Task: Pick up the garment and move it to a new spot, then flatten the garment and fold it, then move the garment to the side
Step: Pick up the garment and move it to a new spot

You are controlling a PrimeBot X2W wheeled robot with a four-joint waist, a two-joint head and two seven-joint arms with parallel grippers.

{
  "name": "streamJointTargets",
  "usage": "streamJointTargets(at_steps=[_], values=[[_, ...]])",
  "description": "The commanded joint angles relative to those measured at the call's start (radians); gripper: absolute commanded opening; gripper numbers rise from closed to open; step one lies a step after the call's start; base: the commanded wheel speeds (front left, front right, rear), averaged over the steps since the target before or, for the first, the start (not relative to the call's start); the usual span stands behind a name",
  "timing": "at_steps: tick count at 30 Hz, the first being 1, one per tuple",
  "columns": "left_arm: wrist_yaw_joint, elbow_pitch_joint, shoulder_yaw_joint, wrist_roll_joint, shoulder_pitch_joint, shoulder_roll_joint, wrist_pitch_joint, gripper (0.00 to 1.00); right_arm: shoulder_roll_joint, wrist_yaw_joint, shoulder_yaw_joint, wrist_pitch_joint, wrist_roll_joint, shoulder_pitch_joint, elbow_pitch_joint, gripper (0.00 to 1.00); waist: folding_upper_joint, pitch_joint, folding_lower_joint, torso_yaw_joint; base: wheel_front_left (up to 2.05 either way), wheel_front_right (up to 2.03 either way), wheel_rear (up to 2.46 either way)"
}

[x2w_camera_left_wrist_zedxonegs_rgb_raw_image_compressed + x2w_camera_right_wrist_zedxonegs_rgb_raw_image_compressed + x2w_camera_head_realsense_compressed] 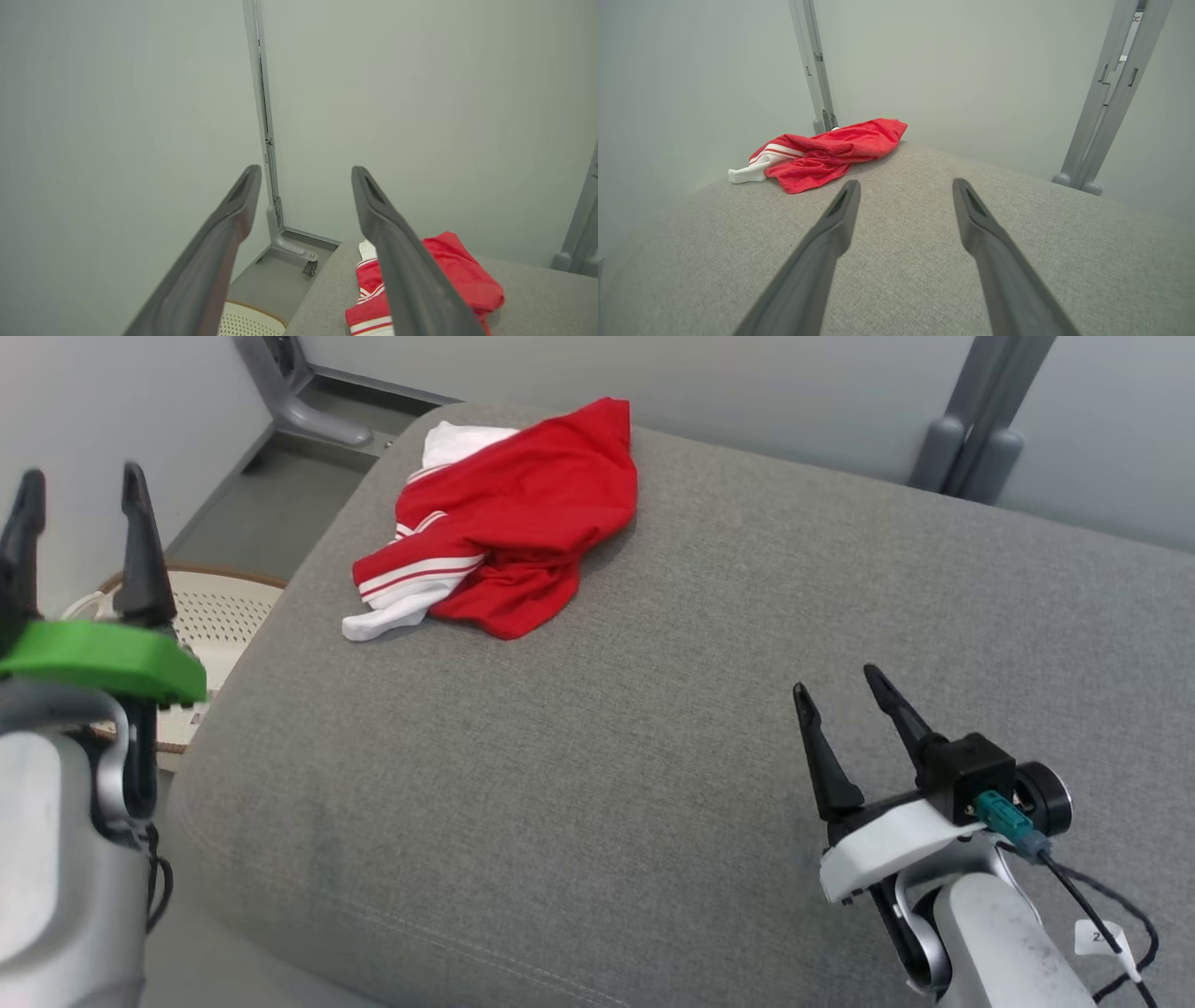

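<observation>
Head view: a crumpled red garment (523, 513) with white stripes and a white end lies at the far left part of a grey fabric cushion (653, 784). The left fingers (140, 551) rise at the left edge, spread apart and holding nothing, above a green plastic mount (103, 658). The right fingers (822, 756) stand at the near right over the cushion, also spread and holding nothing. The garment lies beyond both pairs, between them and well apart from each. A small white tag (1094, 938) hangs on the right arm's cable; a "2" begins its print and the rest cannot be read. A white perforated basket (224, 611) sits beside the cushion, just past the left fingers.

Left wrist view: the left fingers (224, 233) are splayed wide against a pale wall and a grey metal post (261, 93). The garment (458, 270) lies low, partly hidden behind the right-hand finger and well short of its tip.

Right wrist view: the right fingers (822, 242) are spread above the cushion (1017, 224). The garment (831, 149) lies beyond the tips, past the left-hand finger, not touching. Faint writing on a post (1127, 18) is too small to read.
</observation>
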Motion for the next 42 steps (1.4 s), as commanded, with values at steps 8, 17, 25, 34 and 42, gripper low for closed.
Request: streamJointTargets(at_steps=[8, 17, 25, 34, 42], values=[[-0.073, 0.222, -0.026, -0.062, -0.285, 0.050, 0.196, 1.00, -0.004, -0.002, -0.014, 0.079, -0.081, -0.055, -0.128, 1.00, 0.0000, 0.249, 0.0001, -0.180, 0.00, 0.00, 0.00], [-0.107, 0.524, -0.093, -0.078, -0.409, 0.005, 0.244, 1.00, -0.005, -0.002, -0.063, 0.136, -0.141, -0.046, -0.259, 1.00, 0.0000, 0.391, 0.0001, -0.224, 0.00, 0.00, 0.00], [-0.133, 0.689, -0.138, -0.125, -0.462, -0.030, 0.238, 1.00, -0.004, -0.002, -0.092, 0.136, -0.134, -0.054, -0.299, 1.00, 0.0000, 0.438, 0.0001, -0.232, 0.00, 0.00, 0.00], [-0.138, 0.795, -0.174, -0.139, -0.498, -0.004, 0.177, 0.00, -0.004, -0.002, -0.090, 0.101, -0.102, -0.067, -0.260, 1.00, 0.0000, 0.413, 0.0001, -0.253, 0.00, 0.00, 0.00], [-0.138, 0.796, -0.228, -0.133, -0.528, 0.047, 0.111, 0.00, -0.004, -0.002, -0.083, 0.054, -0.056, -0.075, -0.192, 1.00, 0.0000, 0.318, 0.0001, -0.277, 0.00, 0.00, 0.00]])
